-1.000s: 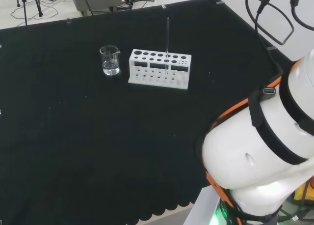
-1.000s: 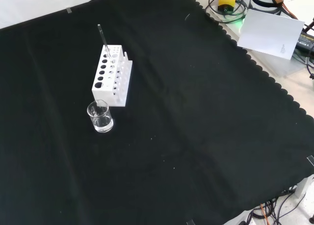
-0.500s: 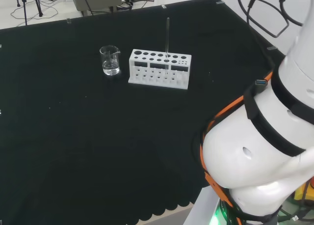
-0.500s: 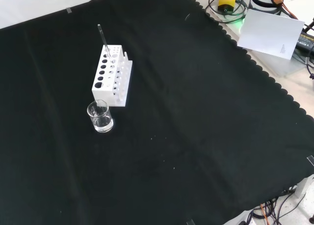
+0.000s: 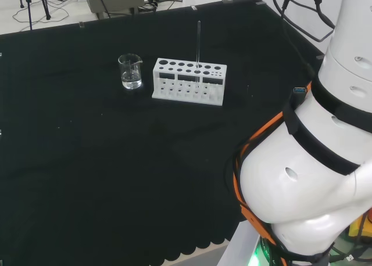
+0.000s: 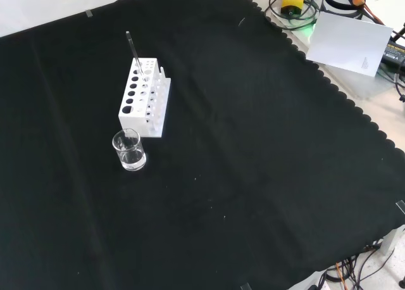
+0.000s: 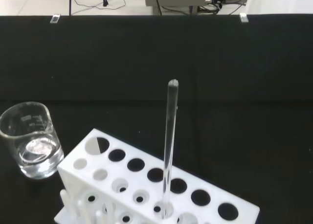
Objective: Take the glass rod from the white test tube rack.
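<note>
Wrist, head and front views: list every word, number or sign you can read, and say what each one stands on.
Nothing can be read as text.
Beaker: faint pale print on the glass wall, too blurred to read.
Sheet of paper: one small dark mark near its lower right corner in the front view, too small to read.
White test tube rack: no print visible.
Glass rod: no print visible.
</note>
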